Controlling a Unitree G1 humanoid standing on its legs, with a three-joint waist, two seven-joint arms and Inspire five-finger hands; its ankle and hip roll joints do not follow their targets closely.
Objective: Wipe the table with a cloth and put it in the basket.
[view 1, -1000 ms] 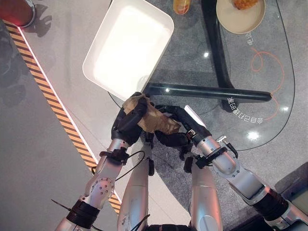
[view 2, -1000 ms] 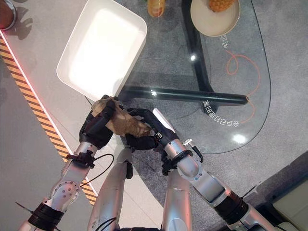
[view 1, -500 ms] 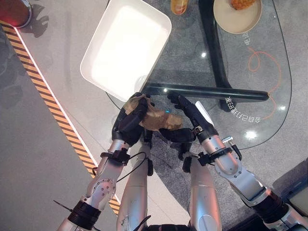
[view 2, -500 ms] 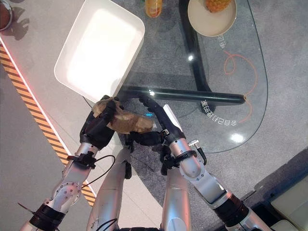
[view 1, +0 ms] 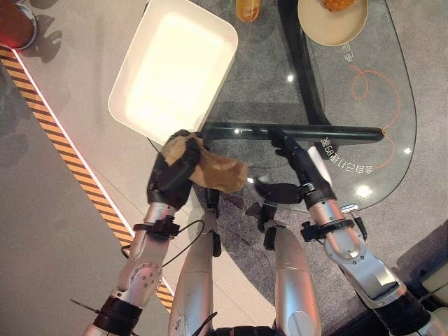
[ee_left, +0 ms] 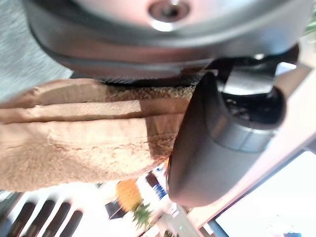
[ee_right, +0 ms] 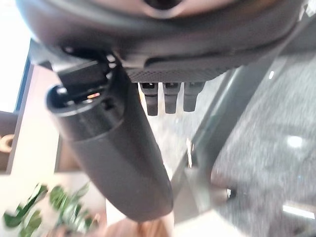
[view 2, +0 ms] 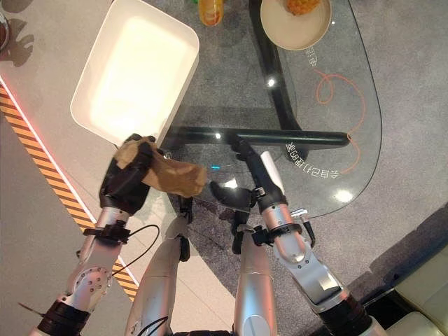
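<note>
Left eye view, looking down: the robot's left hand [view 1: 172, 173] was curled round a crumpled tan cloth [view 1: 217, 172], holding it above the near edge of the glass surface [view 1: 378, 126], just beside the near corner of a white rectangular basket [view 1: 133, 122]. The left wrist view showed the thumb clamped across the bunched fabric. The right hand [view 1: 297, 175] lay over the glass near the cloth but apart from it, its fingers straight and holding nothing; the right wrist view showed the same relaxed, extended fingers. Farther back on the glass stood a beige plate of food [view 1: 332, 21] and an orange drink bottle [view 1: 247, 8].

By the look of it, wiping was over or nearly so, and the cloth was gathered for carrying. The basket sat without the cloth inside, so dropping it in remained to be done.
</note>
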